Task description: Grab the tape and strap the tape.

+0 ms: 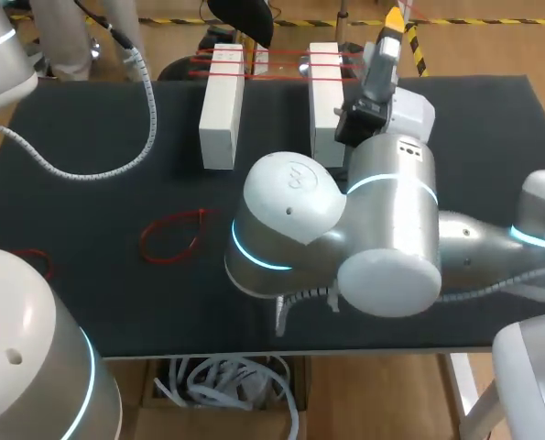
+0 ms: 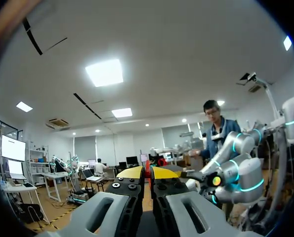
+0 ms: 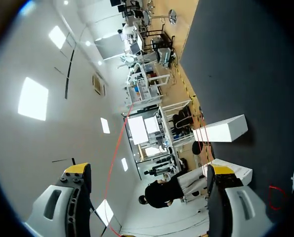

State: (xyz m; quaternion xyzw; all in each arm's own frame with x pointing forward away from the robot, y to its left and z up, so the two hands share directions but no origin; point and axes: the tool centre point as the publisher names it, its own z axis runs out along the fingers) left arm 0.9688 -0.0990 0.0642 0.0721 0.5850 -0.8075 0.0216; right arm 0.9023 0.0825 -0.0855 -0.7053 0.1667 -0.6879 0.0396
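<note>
Two white blocks (image 1: 222, 105) (image 1: 325, 92) stand at the back of the dark table (image 1: 80, 220), with red tape bands (image 1: 226, 64) strapped across their far ends. One loose red tape loop (image 1: 171, 236) lies on the table's left half, and another (image 1: 32, 261) lies near its left edge. My right gripper (image 1: 389, 27) hovers beyond the right block. In the right wrist view it (image 3: 149, 170) is open, and a thin red line (image 3: 118, 163) runs between its fingers. My left gripper (image 2: 147, 173) points out into the room, shut with a thin red sliver of tape (image 2: 147, 170) between its tips.
My right arm's big joints (image 1: 345, 229) hang over the middle and right front of the table. A white corrugated cable (image 1: 116, 160) curves over the back left. In the right wrist view, two white blocks stand on the table (image 3: 245, 59).
</note>
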